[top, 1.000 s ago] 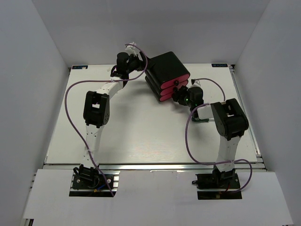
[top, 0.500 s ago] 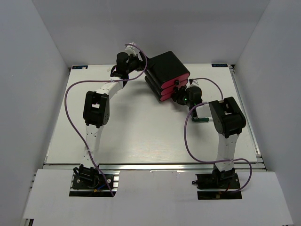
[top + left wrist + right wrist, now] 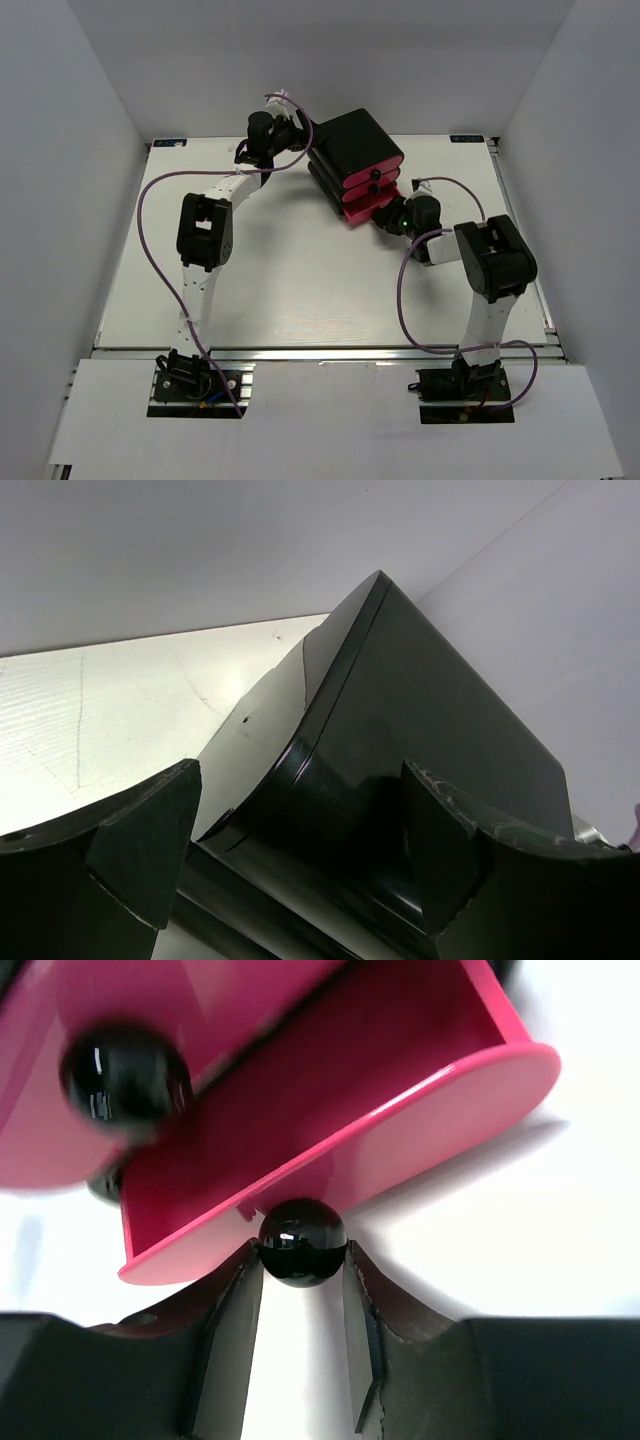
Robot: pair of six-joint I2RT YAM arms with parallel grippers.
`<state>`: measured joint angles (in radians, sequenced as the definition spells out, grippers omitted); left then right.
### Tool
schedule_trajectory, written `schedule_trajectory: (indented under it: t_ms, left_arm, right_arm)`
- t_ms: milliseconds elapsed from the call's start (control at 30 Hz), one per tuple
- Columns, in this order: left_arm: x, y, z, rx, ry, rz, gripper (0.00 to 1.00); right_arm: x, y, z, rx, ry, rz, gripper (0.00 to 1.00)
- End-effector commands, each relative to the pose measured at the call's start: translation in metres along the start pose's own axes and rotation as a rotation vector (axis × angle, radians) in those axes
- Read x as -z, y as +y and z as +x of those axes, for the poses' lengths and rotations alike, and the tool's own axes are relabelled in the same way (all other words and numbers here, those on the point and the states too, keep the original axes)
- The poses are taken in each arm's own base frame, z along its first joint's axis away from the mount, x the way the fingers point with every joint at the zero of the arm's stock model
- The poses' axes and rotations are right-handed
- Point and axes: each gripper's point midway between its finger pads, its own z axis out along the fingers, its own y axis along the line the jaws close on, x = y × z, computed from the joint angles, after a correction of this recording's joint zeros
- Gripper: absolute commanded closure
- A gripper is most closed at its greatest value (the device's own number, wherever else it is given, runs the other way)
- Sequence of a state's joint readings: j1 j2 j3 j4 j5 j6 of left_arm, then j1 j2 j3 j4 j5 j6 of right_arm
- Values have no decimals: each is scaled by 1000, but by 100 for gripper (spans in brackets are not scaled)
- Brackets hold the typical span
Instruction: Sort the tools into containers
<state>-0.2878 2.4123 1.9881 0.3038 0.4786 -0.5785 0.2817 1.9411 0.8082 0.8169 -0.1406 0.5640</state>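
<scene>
One black box holds three pink drawers. It stands turned at an angle at the far middle of the desk. My right claw is narrow and pinches the knob of the lowest drawer. This drawer is pulled out, and the part of its inside that shows is plain pink. My left claw is wide, astride the box's back corner. Bare desk lies in front of the drawers.

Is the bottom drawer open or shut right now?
Open: the bottom drawer is pulled out, its pink inside showing, with the right end effector shut on its knob.
</scene>
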Motion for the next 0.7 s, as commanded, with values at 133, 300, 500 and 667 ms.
schedule_trajectory:
  t_ms: [133, 300, 500, 667]
  left_arm:
    - [13, -20, -11, -18, 24, 18, 11]
    - [14, -20, -10, -18, 24, 24, 11]
    - [15, -25, -18, -29, 11, 32, 11]
    - [16, -29, -23, -35, 3, 33, 11]
  right_arm:
    - [53, 21, -6, 28, -30, -81, 77]
    - [79, 12, 16, 26, 12, -59, 51]
    - [91, 50, 12, 200, 104, -276, 24]
    - [126, 92, 25, 405, 292, -604, 29]
